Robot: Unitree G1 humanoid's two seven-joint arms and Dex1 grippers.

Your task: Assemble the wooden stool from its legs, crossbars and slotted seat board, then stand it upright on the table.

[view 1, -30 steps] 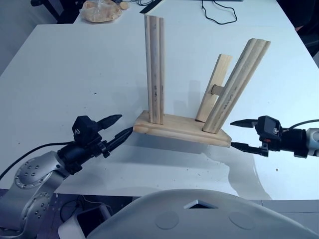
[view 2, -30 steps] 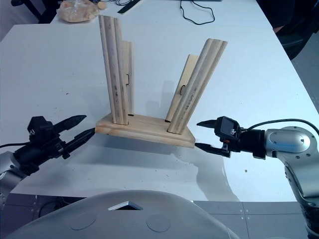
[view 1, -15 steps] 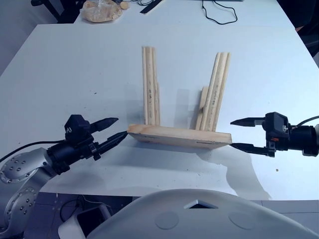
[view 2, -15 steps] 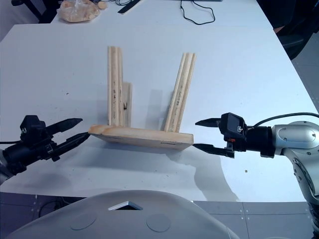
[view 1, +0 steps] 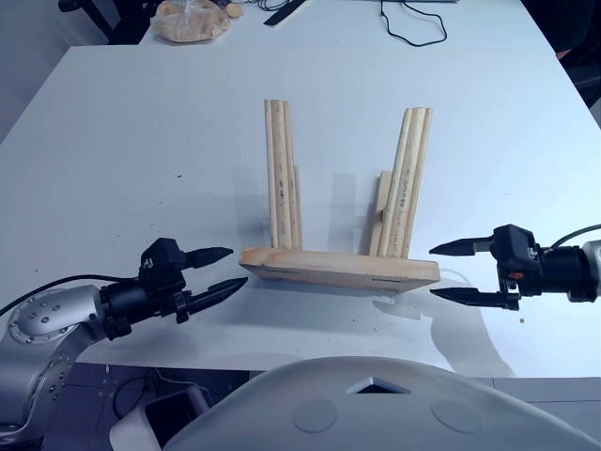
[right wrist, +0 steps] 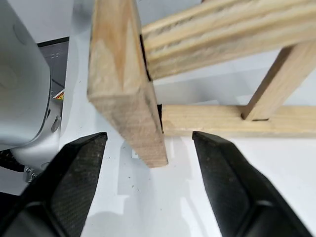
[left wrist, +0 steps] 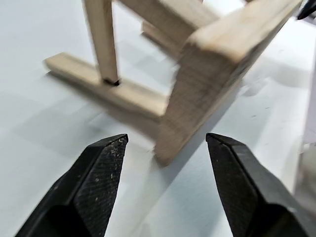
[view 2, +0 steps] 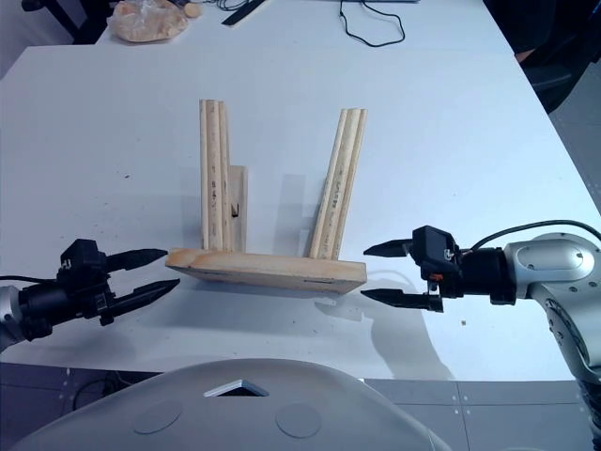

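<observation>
White table, matte, a few dark specks on it; a second white surface butts against its far edge; grey floor below the near edge.

On that far surface: a clear plastic bag with something tan inside, a black cable, and a dark flat strip; all well apart from the work.

The stool lies on its side mid-table; its seat board stands on its long edge nearest the robot; the legs run away across the table, with a crossbar between them; nothing blocks either end of the board.

Left gripper: claw spread wide, holding nothing; the board's left end sits at the mouth of the gap, clear of both fingers in the left wrist view.

Right gripper: same at the right end; open wide, nothing held, daylight on both sides of the board.

There are dark marks on the left legs, too small to read.
</observation>
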